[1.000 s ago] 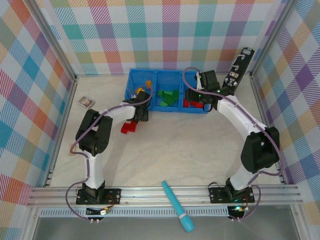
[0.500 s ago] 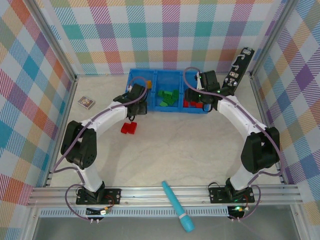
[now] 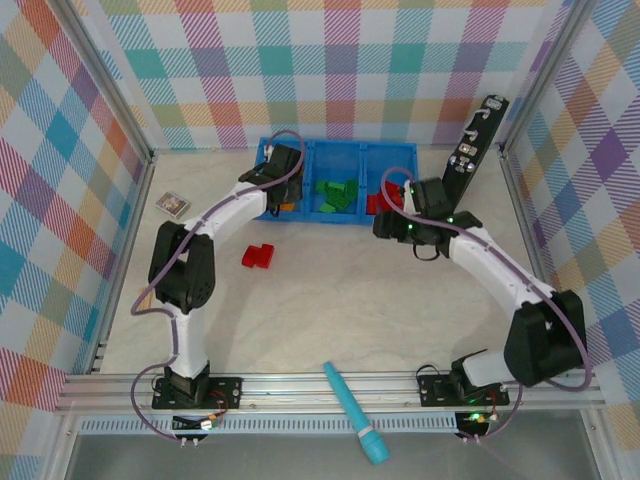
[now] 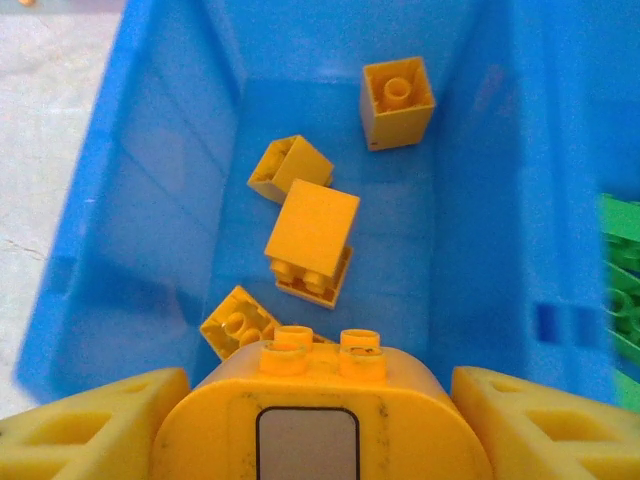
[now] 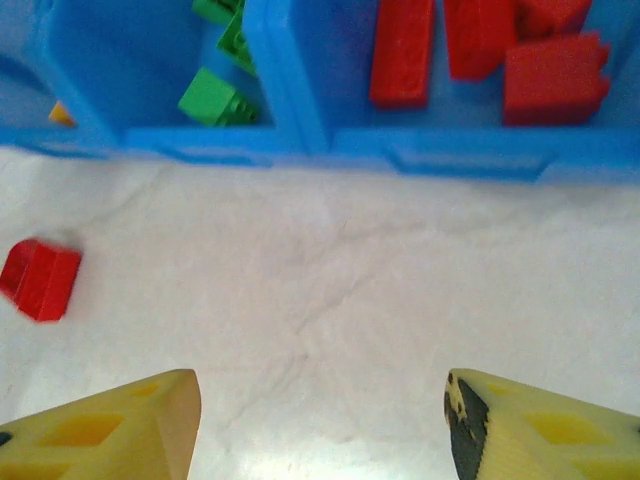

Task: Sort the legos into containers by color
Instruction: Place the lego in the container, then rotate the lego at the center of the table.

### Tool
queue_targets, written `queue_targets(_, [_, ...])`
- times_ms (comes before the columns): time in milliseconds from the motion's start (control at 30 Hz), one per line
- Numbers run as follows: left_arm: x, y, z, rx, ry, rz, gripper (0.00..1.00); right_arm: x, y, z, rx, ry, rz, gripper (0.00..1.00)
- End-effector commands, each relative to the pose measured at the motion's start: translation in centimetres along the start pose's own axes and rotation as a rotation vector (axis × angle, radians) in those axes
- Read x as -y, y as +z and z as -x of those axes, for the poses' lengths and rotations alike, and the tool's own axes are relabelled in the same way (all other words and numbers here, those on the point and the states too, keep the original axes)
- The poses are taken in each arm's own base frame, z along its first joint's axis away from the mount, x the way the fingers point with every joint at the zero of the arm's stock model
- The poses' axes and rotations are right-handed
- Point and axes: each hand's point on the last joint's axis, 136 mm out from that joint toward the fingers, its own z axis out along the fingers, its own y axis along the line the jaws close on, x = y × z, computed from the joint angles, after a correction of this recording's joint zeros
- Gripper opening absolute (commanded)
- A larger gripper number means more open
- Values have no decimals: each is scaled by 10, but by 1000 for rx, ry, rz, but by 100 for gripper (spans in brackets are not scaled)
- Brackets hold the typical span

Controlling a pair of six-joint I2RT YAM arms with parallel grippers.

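Status of sort, near to far.

Near edge: a teal pen (image 3: 355, 415) lies between the arm bases; it is not part of the sort.

Open surface (image 3: 350, 310): two red bricks lie loose, apart from the blue tray (image 3: 345, 144) and in front of its left end. I see no other loose legos on the visible surface, though the arms cover some of it.

Right tool (image 5: 320, 410): fingers spread wide with nothing between them. It hangs above bare surface just in front of the tray's front wall. The loose red bricks show at the left edge of its wrist view, well off to the side.

Containers, the three compartments of the tray:
- Right: red pieces (image 5: 480, 40), red alone as far as shows.
- Middle: green pieces (image 3: 335, 194), green alone as far as shows.
- Left: four yellow-orange pieces (image 4: 312, 240) on the floor.

Left tool (image 4: 315, 440): clamped on a yellow brick (image 4: 320, 385) with a rounded top and two studs, held over the near end of the left compartment, above the pieces already there.

Judgement: the sort looks nearly finished, with the colours separated as far as the pictures show. What remains is releasing the held yellow brick into the left compartment, then carrying the loose red bricks to the right compartment.

Far right: a black upright device (image 3: 475, 135) leans by the wall, uninvolved.
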Motion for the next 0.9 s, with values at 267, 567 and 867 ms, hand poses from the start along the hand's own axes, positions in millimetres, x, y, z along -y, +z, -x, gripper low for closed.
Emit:
queue_targets(267, [5, 33, 15, -6, -55, -50, 73, -50, -5, -99, -94, -93, 148, 68])
queue_targets(567, [0, 19, 22, 7, -39, -60, 80, -75, 1, -123, -144, -148, 123, 69])
queue_targets(867, [-20, -58, 60, 122, -11, -94, 82, -89, 9, -116, -149, -198, 97, 69])
